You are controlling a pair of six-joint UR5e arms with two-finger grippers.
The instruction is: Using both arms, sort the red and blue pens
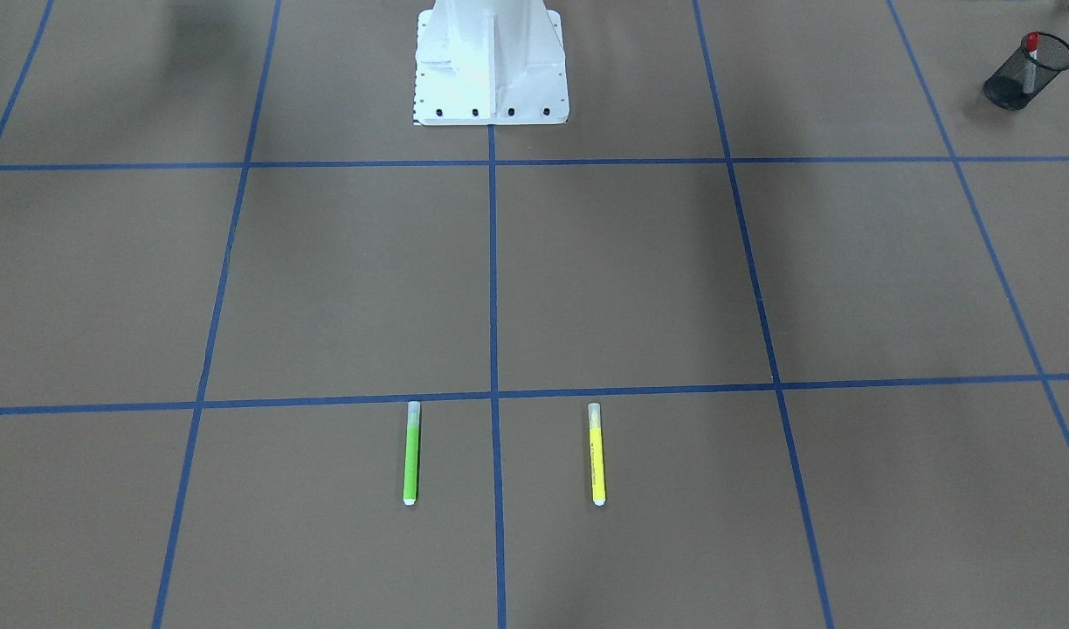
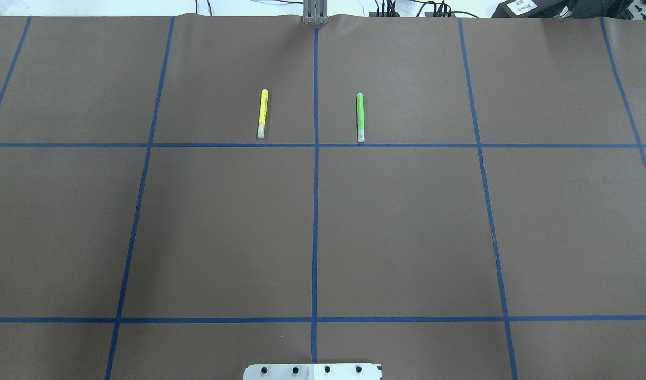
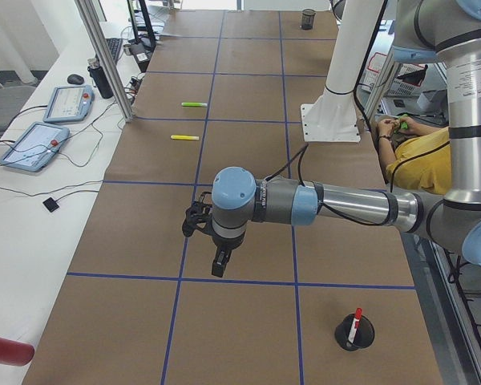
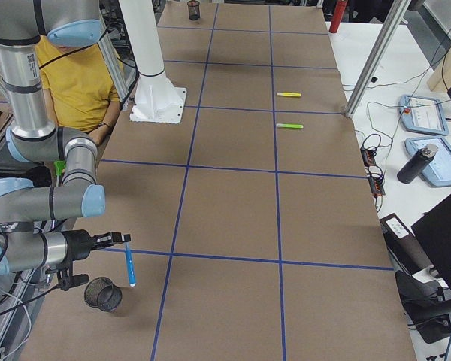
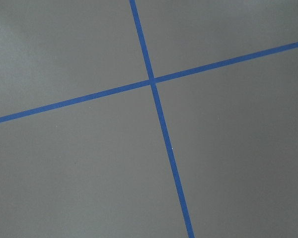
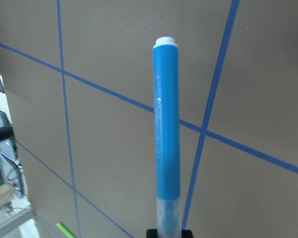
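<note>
**Blue pen (image 4: 128, 265) clamped in right gripper (image 4: 125, 241); red pen (image 1: 1032, 48) standing in left-end cup (image 1: 1013, 90)**

Pinched at the clear-capped end, slanting down with the white end plug lowest, above the brown table (image 2: 222, 227) at the robot's right end. Just beside the right-end cup (image 4: 103, 295), a black mesh one, outside its rim on the side toward the table's middle. From the right wrist camera: bright blue barrel running up the centre of the view, clear cap at the bottom edge against a black part of the gripper, jaws closed on it.

At the opposite end of the table, red cap uppermost and pale barrel leaning on the rim of the matching mesh cup. Well apart from it, the left gripper (image 3: 219, 261), pointing down over the table nearer the middle. Shown only from the side; impossible to tell whether clenched or released. Under the left wrist camera, only brown cover and two crossing blue tape lines (image 5: 151, 82).

Farther out, on the operators' side of the table: green marker (image 2: 360, 117) and yellow marker (image 2: 262, 113), lying flat and parallel, one on each side of the centre tape line, yellow on the robot's left. White pedestal (image 1: 491, 79) at the robot's edge of the table. Beyond it, a person (image 4: 75, 83) in a yellow shirt.
</note>
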